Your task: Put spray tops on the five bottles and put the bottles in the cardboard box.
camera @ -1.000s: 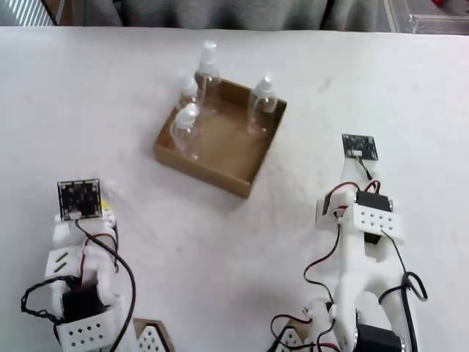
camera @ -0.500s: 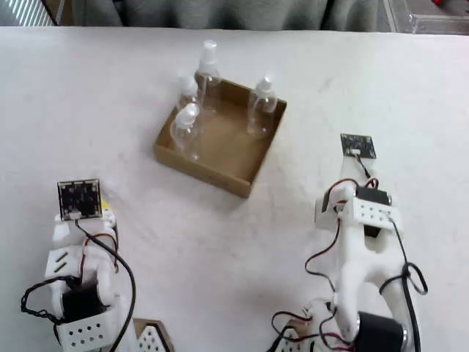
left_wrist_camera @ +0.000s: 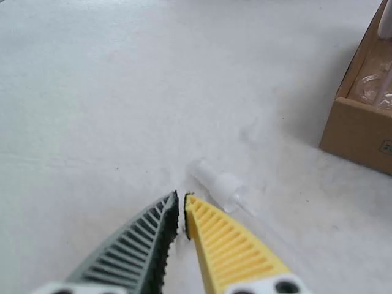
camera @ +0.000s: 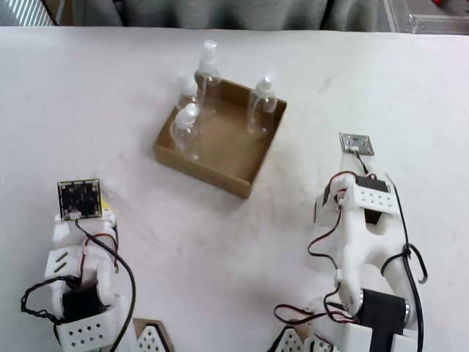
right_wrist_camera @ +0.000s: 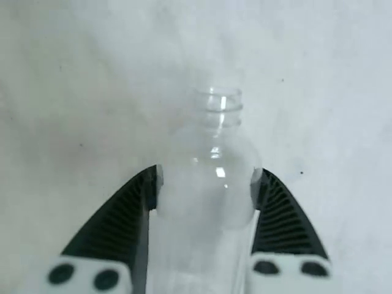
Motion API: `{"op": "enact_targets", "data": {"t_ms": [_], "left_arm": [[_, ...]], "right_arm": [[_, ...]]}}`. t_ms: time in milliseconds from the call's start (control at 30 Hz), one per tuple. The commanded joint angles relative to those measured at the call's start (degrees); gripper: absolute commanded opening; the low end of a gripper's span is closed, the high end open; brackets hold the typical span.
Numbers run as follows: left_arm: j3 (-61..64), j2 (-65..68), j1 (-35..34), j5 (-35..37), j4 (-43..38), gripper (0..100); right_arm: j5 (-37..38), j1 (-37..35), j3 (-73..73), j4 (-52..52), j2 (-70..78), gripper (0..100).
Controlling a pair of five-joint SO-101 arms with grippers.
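— Right gripper (right_wrist_camera: 205, 176) first?
— Clenched on the fifth bottle (right_wrist_camera: 215, 147), one black jaw pressed to each side just below the shoulder. Threaded neck bare, pointing away from the wrist.

— Lifted, or resting on the table (camera: 110, 95)?
— Cannot tell; tucked under the right arm (camera: 363, 213) in the high view.

— Left gripper (left_wrist_camera: 182, 199)?
— Closed on nothing, grey and yellow tips all but meeting. Just beyond them, not touching, the last spray top (left_wrist_camera: 217, 182), lying on its side on the table.

— How to handle the bottle?
— Probably very light: clear, thin-walled, seemingly empty. Smooth and a little slippery, likely to give under a hard squeeze. Best held across the straight body, as now, keeping the neck free for the top.

— And the top?
— Small, round, prone to rolling away under a nudge. Better pinched across the collar than by the nozzle, then brought down square onto the threads. Worth opening the left jaws only slightly wider than the collar.

— Elsewhere?
— Cardboard box (camera: 201, 165) near mid-table, between the two arms. Four capped bottles (camera: 262, 103) standing inside, as far as can be judged: three toward one corner, one apart at another. Bare floor showing on the near side, enough by the look of it for one more.
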Motion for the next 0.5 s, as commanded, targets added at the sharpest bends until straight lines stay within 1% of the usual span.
{"op": "enact_targets", "data": {"t_ms": [0,133,200,300,467], "left_arm": [[-0.18,-0.57,0.66,-0.09,-0.26,2],[-1.14,-0.57,0.66,0.00,0.00,2],[-3.08,-0.57,0.31,1.93,0.88,3],[-7.47,-0.57,0.31,3.87,3.78,3],[-16.44,-0.57,0.40,4.13,9.05,3]], "right_arm": [[-0.09,0.48,-2.02,-0.92,-0.48,1.8],[-0.09,0.57,-1.67,-1.71,-0.31,1.7],[-0.09,0.57,-1.14,-2.42,-0.31,1.7],[-0.09,0.22,-1.14,-2.59,-0.04,1.7],[-0.09,0.22,-1.14,-2.51,-0.04,1.7]]}}
